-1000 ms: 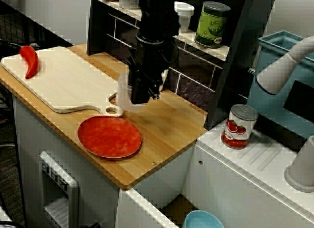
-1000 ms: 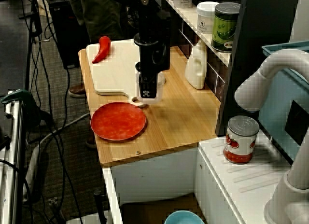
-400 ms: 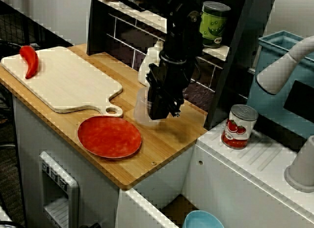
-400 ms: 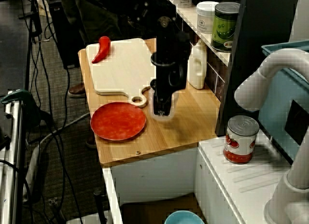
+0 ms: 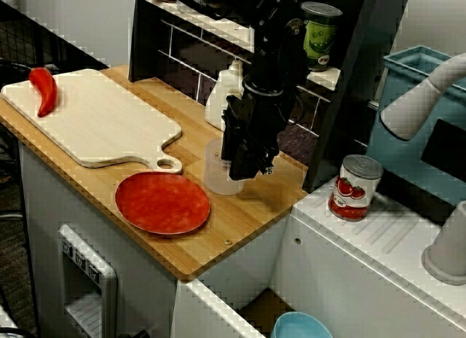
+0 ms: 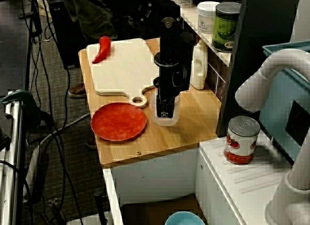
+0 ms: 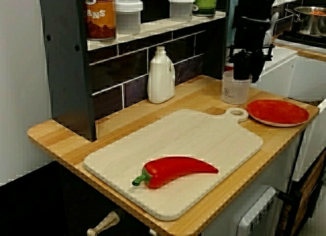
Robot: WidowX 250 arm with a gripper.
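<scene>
My black gripper [image 5: 245, 165] is opening on a clear plastic cup [image 5: 215, 170], which stands upright on the wooden counter [image 5: 247, 207]. In the view from the side the gripper [image 6: 164, 108] comes down over the cup [image 6: 165, 120], hiding most of it. The low view along the counter shows the gripper [image 7: 243, 73] at the rim of the cup [image 7: 234, 91]. A red plate [image 5: 162, 202] lies just left of the cup, apart from it. The cutting board [image 5: 95, 123] has its handle close by.
A red pepper [image 5: 44, 90] lies at the board's far end. A white bottle [image 5: 222, 97] stands against the tiled back wall behind the cup. Cans and jars line the shelf [image 5: 320, 74] above. A tomato can [image 5: 354, 187] stands on the white unit to the right.
The gripper has carried the cup to the right, from above the board's handle to a spot beside the plate, and lowered it until it rests on the counter.
</scene>
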